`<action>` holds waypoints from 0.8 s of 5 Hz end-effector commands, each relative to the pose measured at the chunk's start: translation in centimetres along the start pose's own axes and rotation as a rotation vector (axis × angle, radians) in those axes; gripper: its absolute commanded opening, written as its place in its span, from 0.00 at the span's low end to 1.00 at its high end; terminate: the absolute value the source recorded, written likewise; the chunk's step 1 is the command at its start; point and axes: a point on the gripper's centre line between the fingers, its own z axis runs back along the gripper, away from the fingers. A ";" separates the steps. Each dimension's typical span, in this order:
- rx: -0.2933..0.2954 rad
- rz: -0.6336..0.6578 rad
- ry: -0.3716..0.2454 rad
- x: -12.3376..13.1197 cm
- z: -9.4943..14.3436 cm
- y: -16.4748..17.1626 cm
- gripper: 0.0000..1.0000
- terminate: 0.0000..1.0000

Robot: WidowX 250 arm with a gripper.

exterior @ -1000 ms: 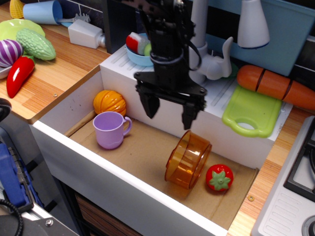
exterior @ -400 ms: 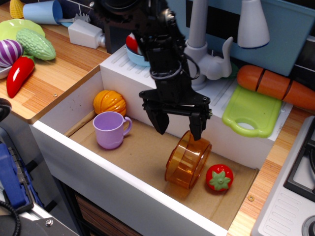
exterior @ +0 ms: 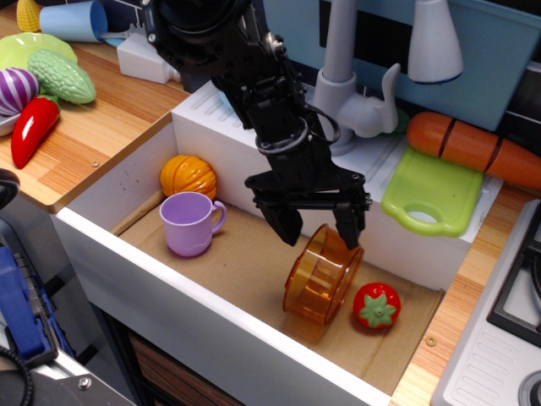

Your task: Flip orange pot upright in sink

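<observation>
Observation.image: tomato (exterior: 376, 305) beside orange pot (exterior: 323, 274).

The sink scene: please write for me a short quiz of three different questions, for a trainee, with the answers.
1. True or false: the orange pot stands upright in the sink.
2. Which thing lies closest to the pot? A) the lilac mug B) the toy tomato C) the orange pumpkin
3. Fill in: the gripper is ____, with its fingers just above the pot.

Key
1. False: it lies on its side, with its mouth facing the upper left of the picture.
2. B: the tomato sits right beside it, on the right.
3. open
</observation>
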 end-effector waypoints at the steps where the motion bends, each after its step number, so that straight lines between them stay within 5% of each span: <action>1: -0.068 0.024 -0.042 0.6 -0.5 -0.9 1.00 0.00; 2: -0.085 0.053 -0.051 0.9 -1.1 -2.1 0.00 0.00; 4: -0.007 0.029 -0.019 0.6 -0.3 -2.5 0.00 0.00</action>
